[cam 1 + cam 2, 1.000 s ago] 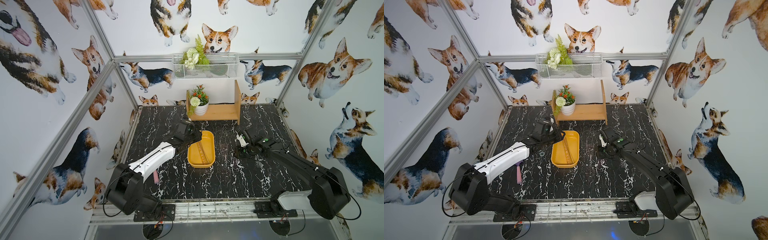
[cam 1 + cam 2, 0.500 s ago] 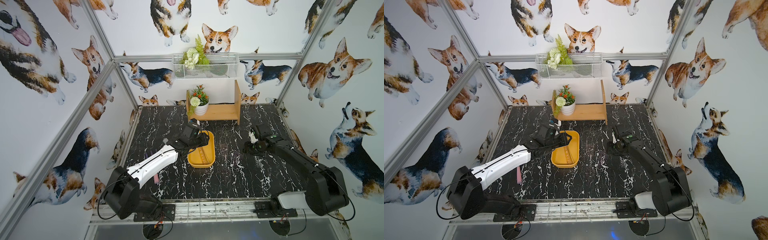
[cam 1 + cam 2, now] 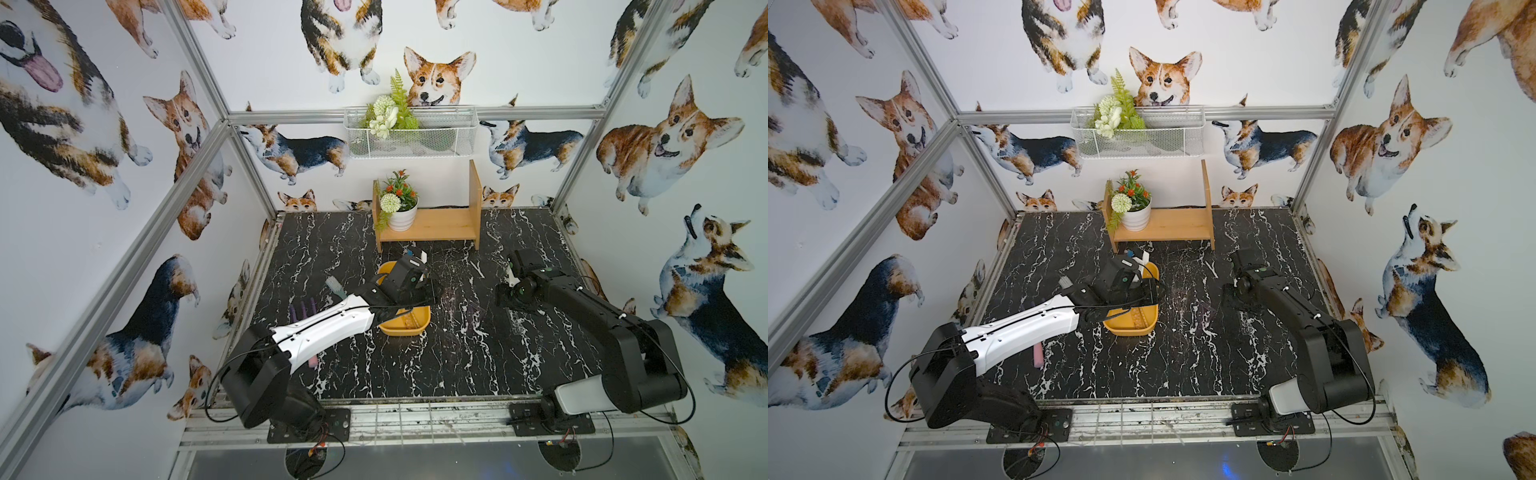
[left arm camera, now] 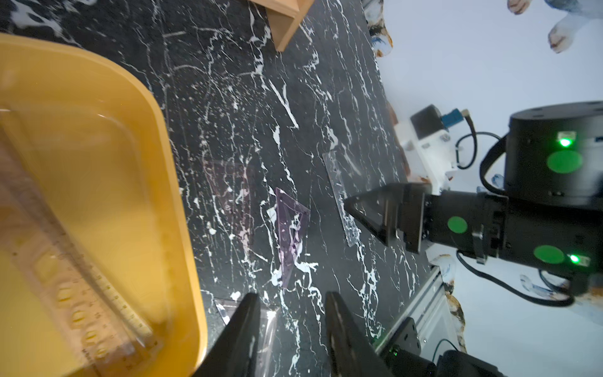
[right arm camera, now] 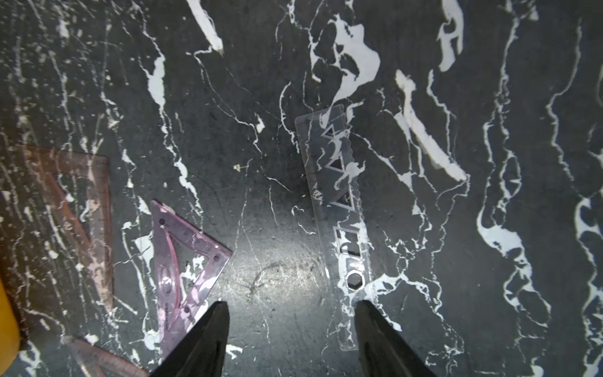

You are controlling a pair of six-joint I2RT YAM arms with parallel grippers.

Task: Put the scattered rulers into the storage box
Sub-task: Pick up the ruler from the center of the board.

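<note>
Small lettering on the purple set square is too blurred to read. One graduated ruler lies inside the storage box, along its length; beyond the box, a clear stencil ruler lies roughly parallel to it (only the wrist views make it out). The left gripper, just off the box rim, has its jaws partly apart with nothing visibly between them; the right gripper is spread wide, empty.

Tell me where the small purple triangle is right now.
In the right wrist view, the purple triangle lies flat on the black table, between a brownish set square and the clear stencil ruler, right of the storage box.
</note>
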